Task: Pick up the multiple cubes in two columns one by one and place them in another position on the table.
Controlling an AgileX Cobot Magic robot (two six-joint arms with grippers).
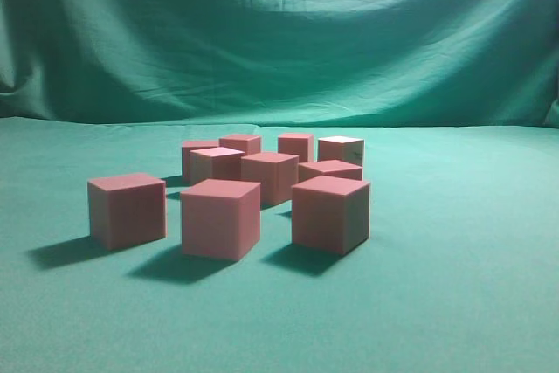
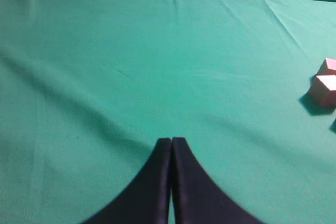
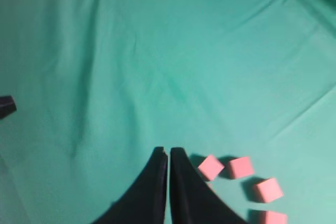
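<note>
Cubes (image 3: 211, 167) just right of right hand (image 3: 168, 153) (pinched closed, empty); left hand (image 2: 171, 141) closed too.

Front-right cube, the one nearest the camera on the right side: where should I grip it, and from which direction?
Judging from the exterior view, take the front-right cube from above, fingers on its two outer side faces. Its flat top is clear, and its front and right sides face bare table; another cube sits close behind, so a low approach from the back looks cramped.
</note>
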